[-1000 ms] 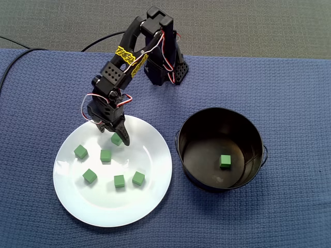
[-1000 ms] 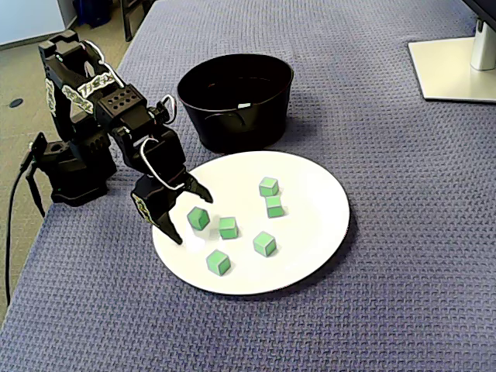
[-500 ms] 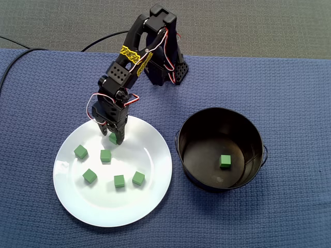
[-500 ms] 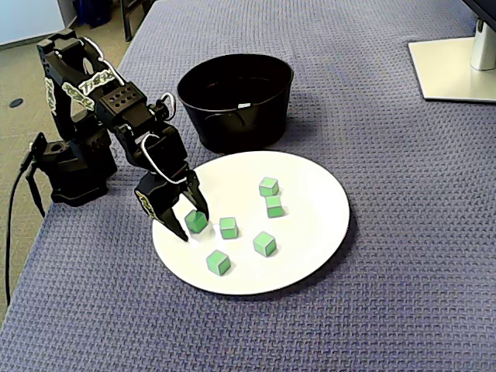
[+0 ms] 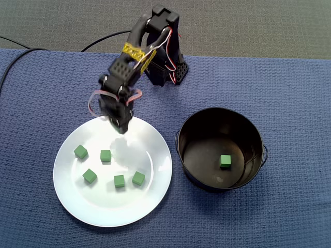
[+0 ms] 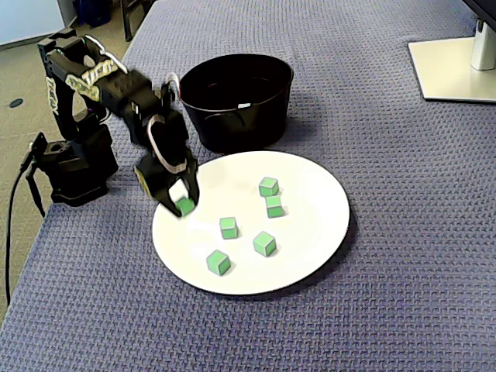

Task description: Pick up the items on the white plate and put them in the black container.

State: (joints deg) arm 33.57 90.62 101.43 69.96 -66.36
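Several small green cubes lie on the white plate [image 5: 150, 194] [image 6: 310, 248], among them one [image 5: 106, 155] near its middle and one [image 6: 228, 227] just right of the arm. My gripper [image 5: 122, 129] [image 6: 184, 207] hangs a little above the plate's near-arm rim, shut on a green cube [image 6: 185, 205]; from above the fingers hide that cube. The black container [image 5: 220, 183] [image 6: 236, 116] stands beside the plate and holds one green cube [image 5: 225, 160].
The arm's black base [image 6: 74, 167] stands at the edge of the blue cloth, with a cable trailing off. A white stand foot [image 6: 453, 70] sits at the far corner in one fixed view.
My gripper closed on the green cube nearest the arm and has lifted it off the plate, rising slightly toward the base.
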